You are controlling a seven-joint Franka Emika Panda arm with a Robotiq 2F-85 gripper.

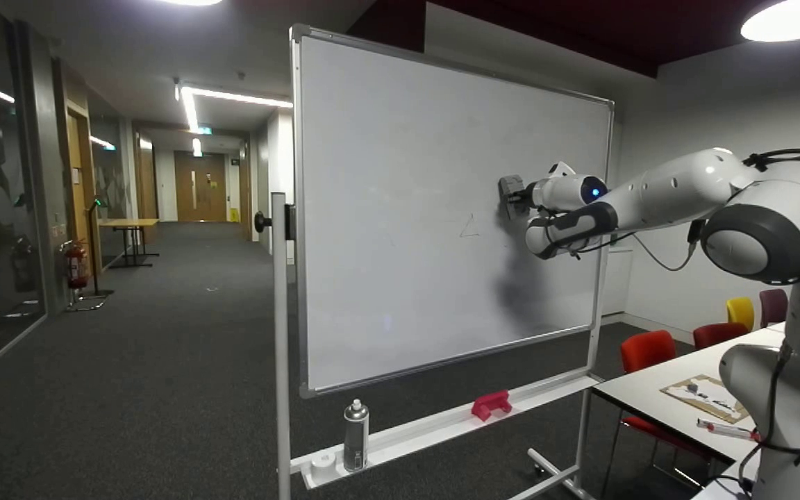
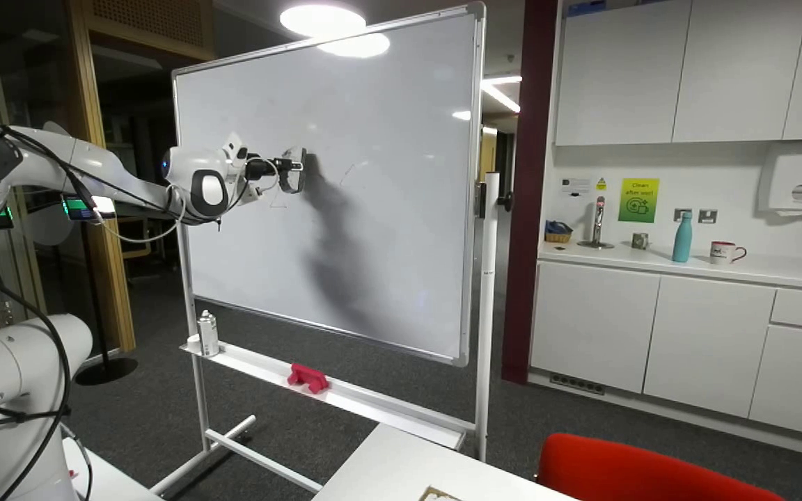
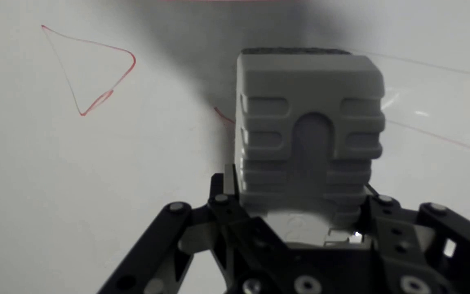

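Note:
A grey ridged eraser [image 3: 312,90] with a dark felt edge fills the middle of the wrist view. My gripper [image 3: 300,190] is shut on its sides, one black finger along each flank. In both exterior views the eraser [image 1: 512,194] is held upright with its felt side to the whiteboard [image 1: 400,278]; whether it presses on the surface I cannot tell. A thin red triangle [image 3: 134,61] is drawn to the left of the eraser in the wrist view. A short red stroke [image 3: 222,115] runs in behind the eraser's left edge, and a faint line [image 3: 431,135] shows at its right.
Below the board, a ledge [image 2: 262,367] carries a spray can [image 1: 356,437], a small white roll [image 1: 323,467] and a red holder [image 1: 491,405]. A white table [image 1: 650,375] with a cardboard piece [image 1: 674,394] and a red chair [image 1: 648,351] stand near the arm.

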